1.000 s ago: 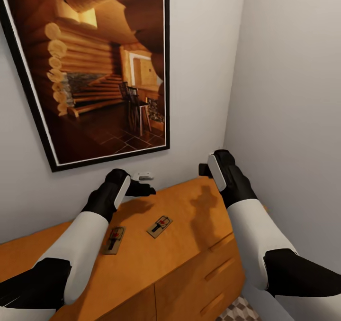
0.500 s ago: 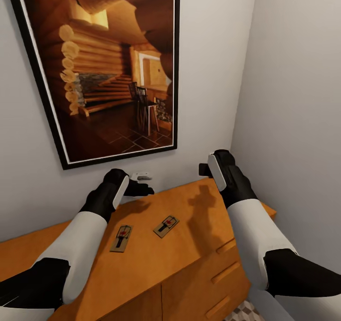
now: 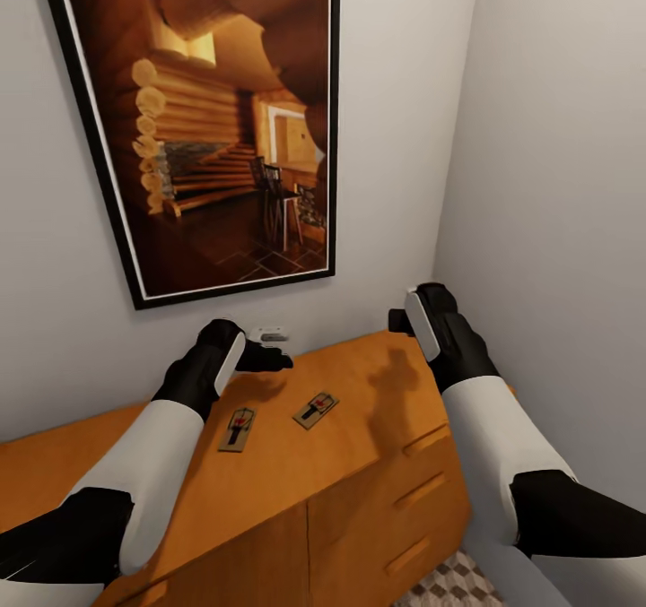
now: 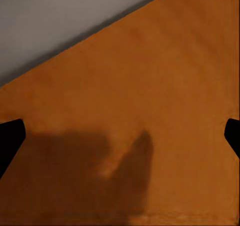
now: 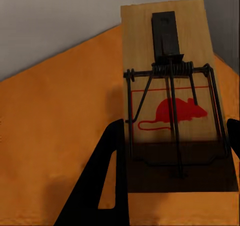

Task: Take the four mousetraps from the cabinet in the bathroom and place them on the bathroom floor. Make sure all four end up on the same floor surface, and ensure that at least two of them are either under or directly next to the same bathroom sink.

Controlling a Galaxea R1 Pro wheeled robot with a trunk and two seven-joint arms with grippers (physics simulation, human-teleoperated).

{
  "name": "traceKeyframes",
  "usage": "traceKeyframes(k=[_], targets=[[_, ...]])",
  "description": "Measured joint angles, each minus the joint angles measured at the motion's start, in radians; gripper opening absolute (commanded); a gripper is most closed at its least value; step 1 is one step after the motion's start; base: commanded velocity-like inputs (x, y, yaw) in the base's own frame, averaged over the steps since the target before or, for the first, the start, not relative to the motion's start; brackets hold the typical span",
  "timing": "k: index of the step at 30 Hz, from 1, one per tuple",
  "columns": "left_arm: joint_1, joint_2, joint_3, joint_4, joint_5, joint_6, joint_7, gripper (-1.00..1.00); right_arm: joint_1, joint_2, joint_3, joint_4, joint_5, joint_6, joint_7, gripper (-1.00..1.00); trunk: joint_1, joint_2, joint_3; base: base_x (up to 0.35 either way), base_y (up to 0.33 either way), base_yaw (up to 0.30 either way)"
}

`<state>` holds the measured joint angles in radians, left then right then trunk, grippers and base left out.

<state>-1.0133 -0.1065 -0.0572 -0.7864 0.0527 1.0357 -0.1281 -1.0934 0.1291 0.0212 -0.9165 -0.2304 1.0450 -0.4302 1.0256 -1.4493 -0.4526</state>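
Far left in head view: left arm reaching over the cabinet (image 3: 269, 490), left gripper (image 3: 269, 357) hovering above the orange-brown top near the back wall, holding nothing visible. Left wrist view: only dark fingertips (image 4: 10, 136) at the two frame edges, jaws spread wide, bare wood and gripper shadow between them. Above: large black-framed picture (image 3: 224, 123) of a log-cabin interior on the wall, small white fitting (image 3: 267, 331) on the wall just behind the left gripper. Next, two mousetraps flat on the cabinet top, well apart from each other's edges but near: left mousetrap (image 3: 238, 429) just beside the left forearm, middle mousetrap (image 3: 316, 408) further right, tilted. Neither touched by a gripper. Right of those: shadow on the wood, then right gripper (image 3: 404, 320) raised over the cabinet's right end close to the side wall. Right wrist view: third mousetrap (image 5: 172, 100) clamped between the right fingers (image 5: 100, 186), red mouse print and wire spring facing the camera, held above the cabinet top. Drawer fronts with bar handles below. Bottom right corner: patch of bathroom floor (image 3: 453, 585) with cube-pattern tiles.
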Motion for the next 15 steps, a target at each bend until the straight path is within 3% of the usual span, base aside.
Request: traceKeyframes(k=[15], targets=[[0.0,0.004,0.0,0.002,-0.005,-0.002,0.002,1.0,0.0,-0.011,-0.001,0.006,0.001,0.0,-0.001,-1.0,0.0,0.0,0.0,-0.32,0.0,0.0]])
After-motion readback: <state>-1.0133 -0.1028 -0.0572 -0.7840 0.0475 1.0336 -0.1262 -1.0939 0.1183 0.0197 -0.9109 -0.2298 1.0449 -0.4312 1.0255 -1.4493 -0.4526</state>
